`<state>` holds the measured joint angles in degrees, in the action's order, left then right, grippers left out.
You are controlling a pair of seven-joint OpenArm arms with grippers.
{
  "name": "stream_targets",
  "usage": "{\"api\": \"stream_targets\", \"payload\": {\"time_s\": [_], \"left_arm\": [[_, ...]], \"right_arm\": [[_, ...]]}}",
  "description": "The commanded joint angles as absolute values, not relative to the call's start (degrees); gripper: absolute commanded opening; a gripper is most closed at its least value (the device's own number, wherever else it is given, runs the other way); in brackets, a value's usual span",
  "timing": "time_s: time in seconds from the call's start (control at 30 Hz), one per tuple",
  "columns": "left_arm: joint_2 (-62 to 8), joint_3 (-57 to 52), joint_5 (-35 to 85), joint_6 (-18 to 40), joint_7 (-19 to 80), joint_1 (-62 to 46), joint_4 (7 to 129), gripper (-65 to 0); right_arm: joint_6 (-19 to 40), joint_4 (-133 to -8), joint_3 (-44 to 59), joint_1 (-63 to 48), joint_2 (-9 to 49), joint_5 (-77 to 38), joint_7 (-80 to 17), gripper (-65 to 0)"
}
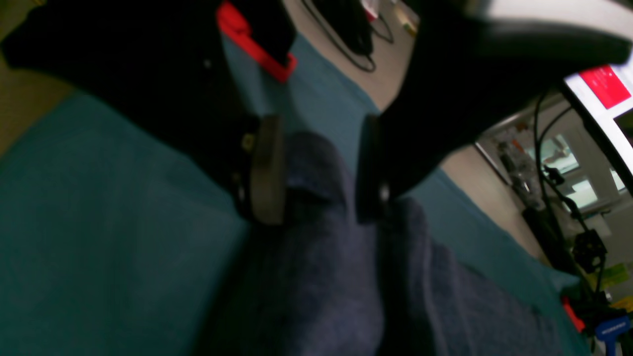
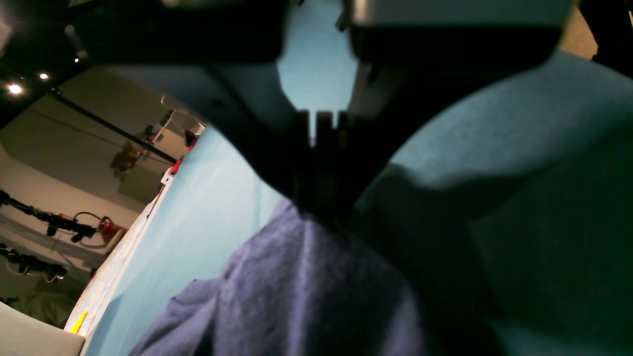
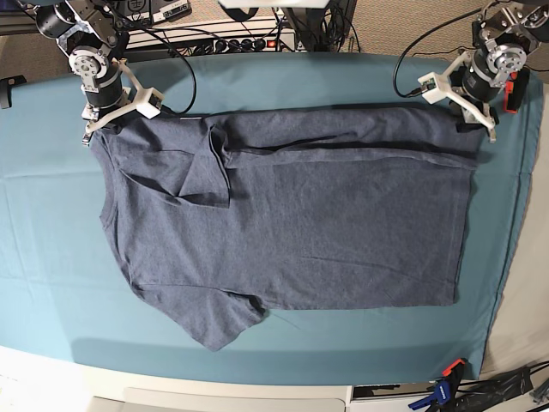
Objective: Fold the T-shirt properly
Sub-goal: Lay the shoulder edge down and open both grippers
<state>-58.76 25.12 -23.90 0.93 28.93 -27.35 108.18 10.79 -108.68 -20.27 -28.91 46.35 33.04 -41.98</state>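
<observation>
The slate-blue T-shirt [image 3: 300, 223] lies spread on the teal table cloth [image 3: 51, 257], with its far edge folded over in a narrow band and one sleeve [image 3: 206, 167] tucked inward. My right gripper [image 3: 93, 130] is at the shirt's far left corner. In the right wrist view this gripper [image 2: 321, 163] is shut on the T-shirt [image 2: 296, 287], pinching the fabric. My left gripper [image 3: 470, 120] is at the far right corner. In the left wrist view it [image 1: 319, 170] stands open, with a ridge of the T-shirt [image 1: 316, 237] between its fingers [image 1: 267, 168].
Cables and a power strip [image 3: 240, 39] run along the table's back edge. A blue and orange clamp [image 3: 444, 386] grips the front right edge. A lit monitor [image 1: 606, 94] stands beyond the table on the left arm's side.
</observation>
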Motion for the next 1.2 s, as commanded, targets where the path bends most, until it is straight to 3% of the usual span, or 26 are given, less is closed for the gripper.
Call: {"api": "stream_targets", "payload": {"time_s": [0.0, 0.37, 0.67, 1.17], "left_arm": [[-59.72, 25.36, -22.28, 2.98, 30.20, -28.75, 108.12, -39.8], [-59.57, 25.36, -22.26, 2.87, 28.51, -29.43, 108.12, -40.9], [-57.23, 25.36, -18.57, 3.09, 28.47, -25.69, 108.09, -65.0], [-59.00, 25.36, -19.49, 1.26, 31.75, -25.87, 109.58, -65.0]], "right_arm": [[10.11, -109.38, -19.81, -28.73, 47.29, 33.85, -42.24, -65.0], [10.09, -109.38, -19.81, -28.73, 47.29, 33.85, -42.00, -65.0], [10.09, -109.38, -19.81, -28.73, 47.29, 33.85, -41.78, -65.0], [8.73, -109.45, -19.81, -31.35, 49.41, 36.03, -43.40, -65.0]]}}
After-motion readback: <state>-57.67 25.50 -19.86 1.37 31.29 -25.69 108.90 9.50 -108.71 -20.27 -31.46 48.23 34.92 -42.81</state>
